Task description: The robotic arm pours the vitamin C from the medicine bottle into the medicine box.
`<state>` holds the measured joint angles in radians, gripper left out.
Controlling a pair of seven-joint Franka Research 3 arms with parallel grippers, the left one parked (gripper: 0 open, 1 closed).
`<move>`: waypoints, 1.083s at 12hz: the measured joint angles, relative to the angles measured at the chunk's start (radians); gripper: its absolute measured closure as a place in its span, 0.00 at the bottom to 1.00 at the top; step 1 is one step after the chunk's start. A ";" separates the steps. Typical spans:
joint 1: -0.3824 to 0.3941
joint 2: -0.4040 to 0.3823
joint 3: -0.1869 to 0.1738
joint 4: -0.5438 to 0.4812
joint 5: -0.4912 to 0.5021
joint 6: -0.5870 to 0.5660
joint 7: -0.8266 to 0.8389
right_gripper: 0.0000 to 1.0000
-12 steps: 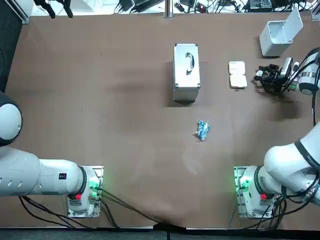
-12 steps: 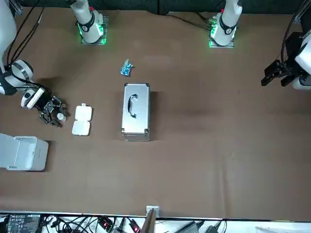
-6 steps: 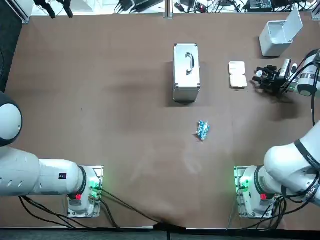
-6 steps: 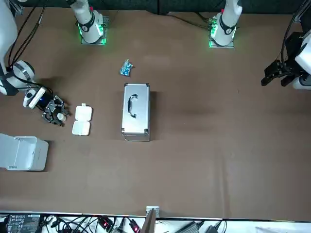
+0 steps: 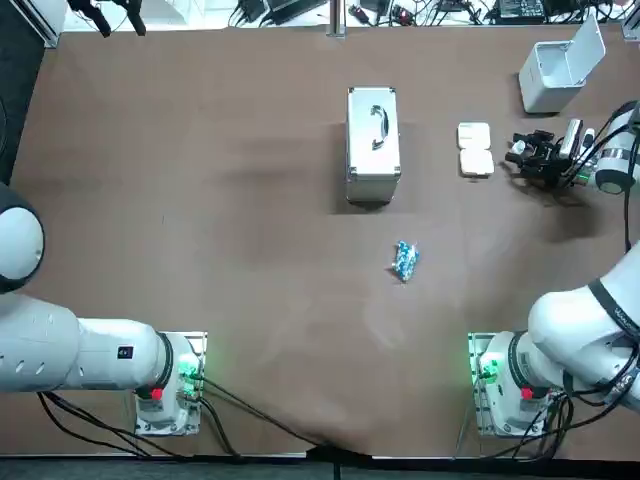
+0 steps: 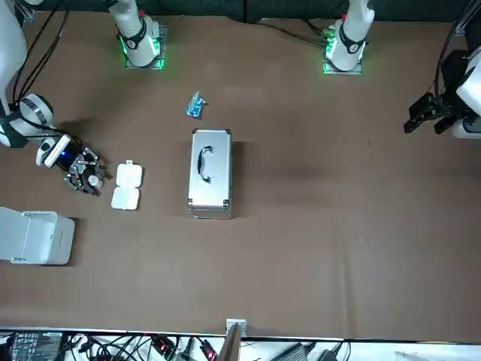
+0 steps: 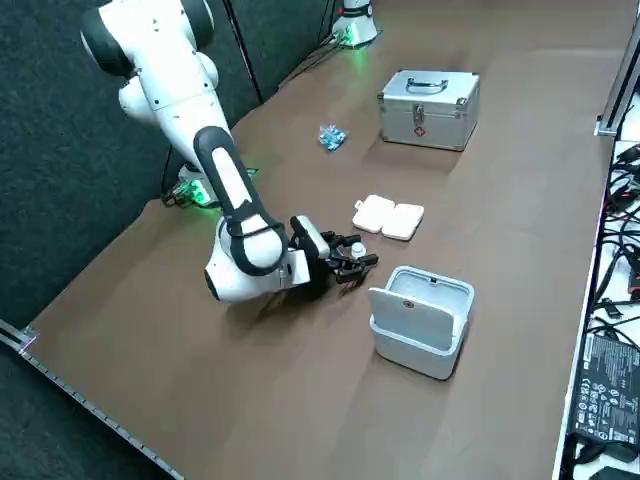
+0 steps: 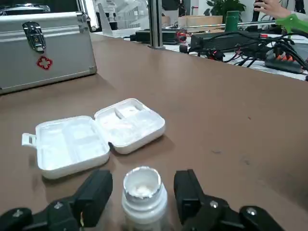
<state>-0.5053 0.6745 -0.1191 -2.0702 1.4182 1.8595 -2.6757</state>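
Right claw (image 7: 355,262) sits low over the bench (image 5: 250,200), toward the robot's right. Jaws are part open, straddling the bottle (image 8: 143,197) with a thin gap each side, not clamped. The bottle is uncapped, with white contents at the mouth. The pill box (image 8: 94,137) lies open just beyond it, between the bottle and the metal case (image 5: 373,140).

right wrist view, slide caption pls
Open right gripper straddling the uncapped medicine bottle, open medicine box lying just beyond.
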 joint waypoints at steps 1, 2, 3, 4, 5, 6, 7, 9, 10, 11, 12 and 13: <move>-0.004 0.005 0.000 0.004 0.000 -0.002 -0.002 0.19; -0.006 0.011 -0.001 0.009 0.002 -0.004 -0.004 0.19; -0.008 0.017 -0.002 0.013 0.006 -0.005 -0.008 0.20; -0.010 0.022 -0.003 0.018 0.009 -0.007 -0.011 0.20; -0.012 0.027 -0.003 0.021 0.010 -0.009 -0.013 0.20; -0.013 0.029 -0.003 0.022 0.011 -0.011 -0.014 0.21; -0.015 0.031 -0.003 0.024 0.011 -0.012 -0.015 0.23; -0.015 0.033 -0.003 0.024 0.011 -0.012 -0.015 0.27; -0.016 0.034 -0.003 0.024 0.011 -0.013 -0.016 0.28; -0.016 0.035 -0.003 0.024 0.011 -0.013 -0.016 0.32; -0.016 0.035 -0.003 0.025 0.011 -0.015 -0.018 0.33; -0.016 0.035 -0.003 0.025 0.012 -0.021 -0.022 0.36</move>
<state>-0.5209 0.7099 -0.1220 -2.0456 1.4297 1.8387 -2.6973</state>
